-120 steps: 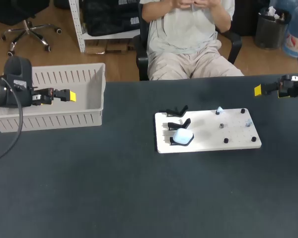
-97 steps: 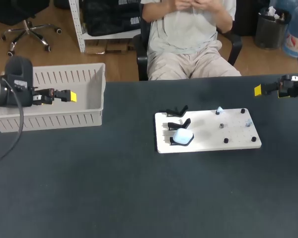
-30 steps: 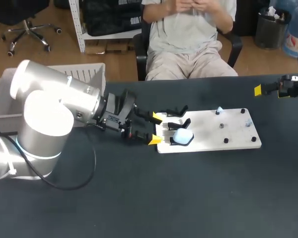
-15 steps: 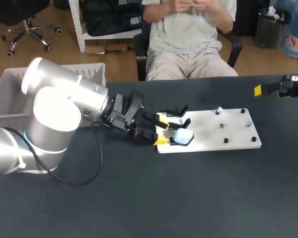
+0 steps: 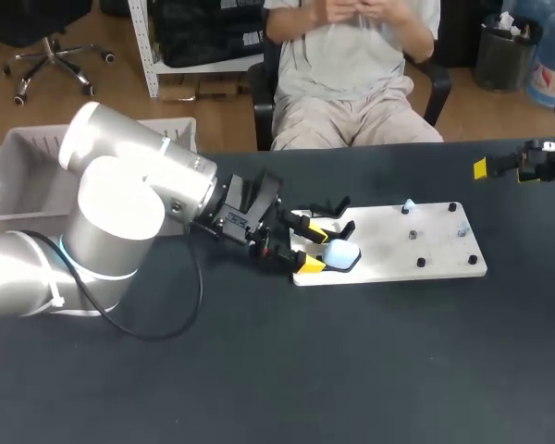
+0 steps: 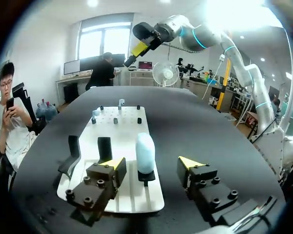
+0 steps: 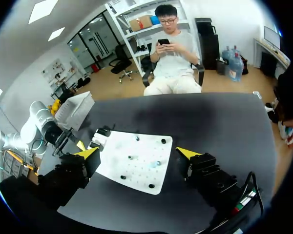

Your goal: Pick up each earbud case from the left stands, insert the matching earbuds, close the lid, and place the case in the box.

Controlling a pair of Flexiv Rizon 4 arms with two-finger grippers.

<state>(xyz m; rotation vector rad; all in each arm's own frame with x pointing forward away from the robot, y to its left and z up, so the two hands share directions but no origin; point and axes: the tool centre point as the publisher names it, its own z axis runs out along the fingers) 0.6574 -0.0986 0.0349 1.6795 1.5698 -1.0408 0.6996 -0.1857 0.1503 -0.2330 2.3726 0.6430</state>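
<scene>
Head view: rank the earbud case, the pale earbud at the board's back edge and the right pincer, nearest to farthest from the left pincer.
1. earbud case, just ahead of the left pincer.
2. pale earbud, at the board's back edge.
3. right pincer, beyond the board's right end.

The head camera looked down on the table (image 5: 259, 370) from above and behind. The left wrist camera sat low and close, the board (image 6: 127, 122) just ahead of the left gripper (image 6: 152, 165), facing the right arm (image 6: 205, 36). The right wrist camera stood well back, the board ahead of the right gripper (image 7: 136, 152). All shared the board.
</scene>
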